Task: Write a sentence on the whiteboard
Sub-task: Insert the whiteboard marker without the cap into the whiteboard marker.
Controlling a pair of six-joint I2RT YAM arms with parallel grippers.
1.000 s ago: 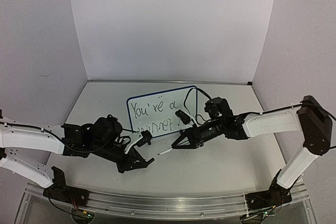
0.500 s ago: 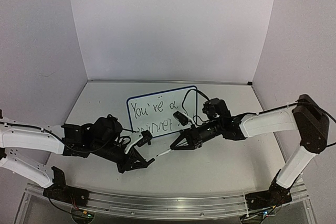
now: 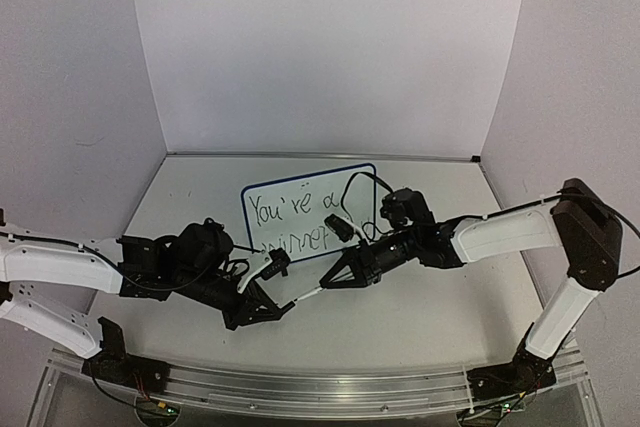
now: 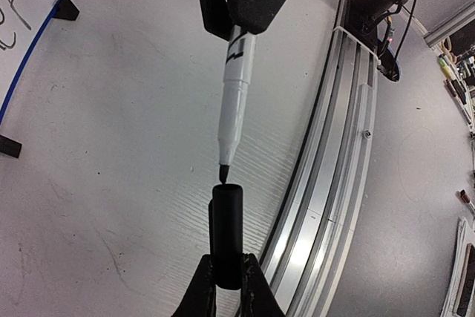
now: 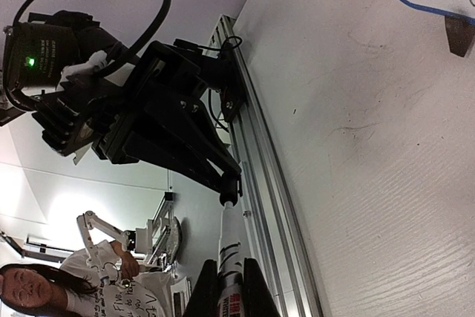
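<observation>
I'm holding the marker [image 4: 236, 72], clamped in my right gripper [image 5: 226, 278], tip-to-mouth and in line with the cap [image 4: 226, 224] pinched in my left gripper [image 4: 228, 281].

I see the whiteboard [image 3: 300, 187] standing on the table [image 3: 430, 297], centre rear. In front of it: my left gripper [image 3: 284, 306] to the left, right gripper [image 3: 333, 278] to the right, marker [image 3: 310, 292] between them, its tip at the mouth of the cap [image 4: 226, 231]. Rail [image 3: 330, 387] runs along the near edge

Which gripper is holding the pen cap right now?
The left gripper: it pinches the short black plastic cap, while the right gripper grips the slim white marker pen.
</observation>
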